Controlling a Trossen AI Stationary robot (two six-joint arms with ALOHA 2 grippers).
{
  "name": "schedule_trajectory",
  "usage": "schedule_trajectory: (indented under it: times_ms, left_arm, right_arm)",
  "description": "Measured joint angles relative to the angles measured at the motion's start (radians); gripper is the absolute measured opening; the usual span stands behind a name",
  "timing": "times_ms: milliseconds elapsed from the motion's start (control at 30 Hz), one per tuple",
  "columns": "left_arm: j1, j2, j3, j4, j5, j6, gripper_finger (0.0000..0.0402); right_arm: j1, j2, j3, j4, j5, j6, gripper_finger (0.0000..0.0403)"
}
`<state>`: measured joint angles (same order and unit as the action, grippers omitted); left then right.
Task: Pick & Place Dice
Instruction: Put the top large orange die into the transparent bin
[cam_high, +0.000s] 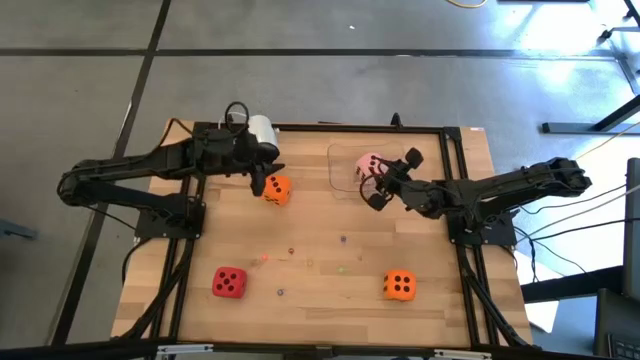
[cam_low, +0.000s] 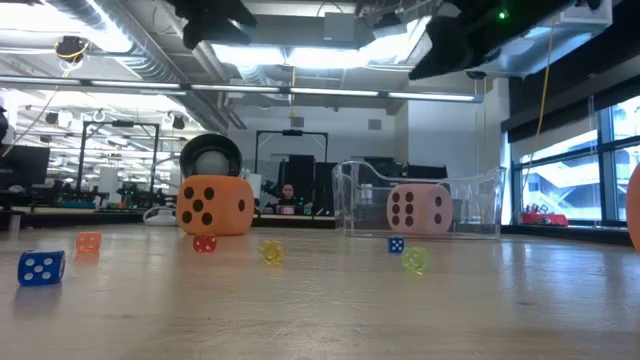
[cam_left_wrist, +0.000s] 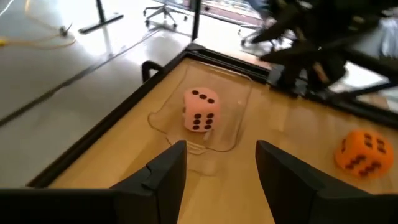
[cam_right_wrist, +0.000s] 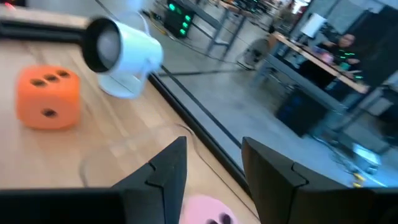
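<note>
- I use the clear tray (cam_high: 340, 170) at the far side of the table (cam_high: 320, 290) as my marker. I think it is where the dice should end up.
- The pale pink die (cam_high: 368, 166) already sits inside the tray. It stands flat on the tray floor, so that one looks done.
- My right gripper (cam_high: 378, 187) hangs just at the near edge of the tray, right beside the pink die. Its fingers (cam_right_wrist: 166, 171) are spread apart and there is nothing between them. From its own camera I can see the pink die just below them.
- My left gripper (cam_high: 262, 180) is to the left of the tray. Its fingers (cam_left_wrist: 163, 171) are partly open and hold nothing. Its camera looks straight across at the tray.
- One orange die (cam_high: 277, 190) sits on the table left of the tray, just beside the left gripper. It is close but not in a grip. I think this is the next one to bring over, since it is the nearest.
- The red die (cam_high: 229, 282) is far from the tray, down at the near left of the table.
- The second orange die (cam_high: 399, 286) is also far from the tray, at the near right.
- A white round camera (cam_high: 261, 130) stands left of the tray by the table's far edge. It is not a die, so I leave it alone.
- Some tiny dice (cam_low: 41, 266) lie on the wood between the tray and the near edge. I must not knock them.
</note>
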<state>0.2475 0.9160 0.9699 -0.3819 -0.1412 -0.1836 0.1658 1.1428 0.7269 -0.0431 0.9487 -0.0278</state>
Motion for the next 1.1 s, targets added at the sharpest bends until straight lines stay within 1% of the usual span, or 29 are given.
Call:
schedule_trajectory:
  times_ms: [100, 200, 300, 467, 533, 633, 800, 967, 1100]
  left_arm:
    - [-0.015, 0.021, 0.0, -0.022, -0.002, 0.085, 0.0186]
    - [-0.018, 0.063, 0.0, -0.081, -0.014, 0.164, 0.0184]
    - [-0.018, 0.126, 0.0, -0.172, -0.028, 0.203, 0.0183]
    - [-0.016, 0.266, 0.0, -0.284, -0.093, 0.295, 0.0182]
    - [-0.017, 0.319, 0.0, -0.298, -0.102, 0.326, 0.0183]
    - [-0.017, 0.384, 0.0, -0.299, -0.085, 0.382, 0.0182]
    - [-0.019, 0.459, 0.0, -0.303, -0.099, 0.48, 0.0182]
    - [-0.02, 0.494, 0.001, -0.301, -0.132, 0.51, 0.0193]
    - [-0.029, 0.482, 0.001, -0.3, -0.131, 0.503, 0.0217]
  right_arm:
    - [0.0, -0.008, 0.0, -0.069, 0.02, 0.036, 0.0153]
    - [0.0, -0.01, 0.0, -0.14, 0.02, 0.089, 0.0153]
    - [0.0, -0.01, 0.0, -0.202, 0.021, 0.144, 0.0153]
    - [0.0, -0.01, 0.0, -0.249, 0.023, 0.197, 0.0153]
    - [0.0, -0.01, 0.0, -0.25, 0.023, 0.2, 0.0153]
    - [0.0, -0.01, 0.0, -0.25, 0.023, 0.199, 0.0153]
    - [0.0, -0.01, 0.0, -0.25, 0.022, 0.188, 0.0153]
    - [0.0, -0.01, 0.0, -0.25, 0.02, 0.178, 0.0153]
    - [-0.001, -0.01, 0.0, -0.25, 0.02, 0.174, 0.0153]
